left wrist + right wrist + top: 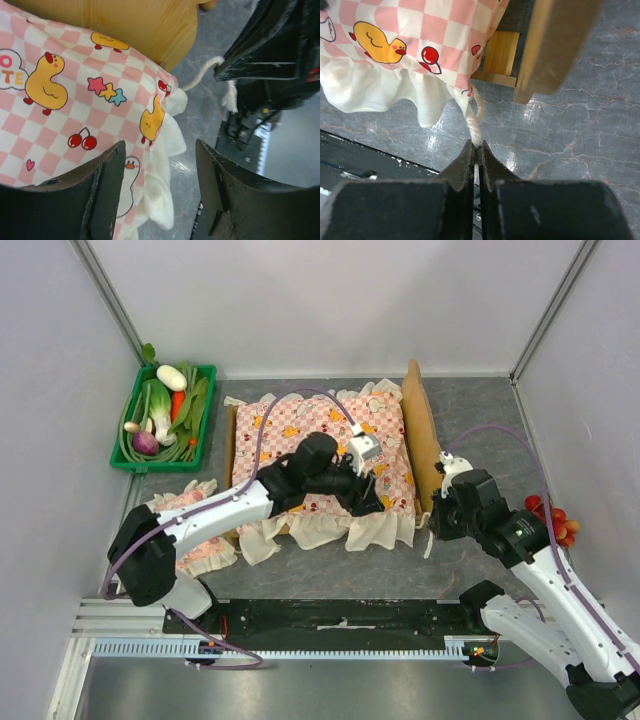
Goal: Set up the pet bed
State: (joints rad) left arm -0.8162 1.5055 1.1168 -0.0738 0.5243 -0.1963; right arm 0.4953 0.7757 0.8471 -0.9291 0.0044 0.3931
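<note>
The pet bed (421, 430) is a light-wood frame with its headboard on the right. The pink-checked frilled mattress (320, 430) lies spread over it. My left gripper (368, 504) hovers open over the mattress's near right corner; in the left wrist view its jaws (160, 170) stand wide apart around the white frill (162, 195) without touching it. My right gripper (438, 526) sits just off that corner, shut on the white cord (476, 122) that runs from the mattress corner (420, 30) beside the wooden frame (550, 45).
A green crate (155, 466) of vegetables stands at the far left. A small pink frilled pillow (200, 535) lies under my left arm. Red fruit (556, 521) sits by the right wall. A black rail (340, 620) runs along the near edge.
</note>
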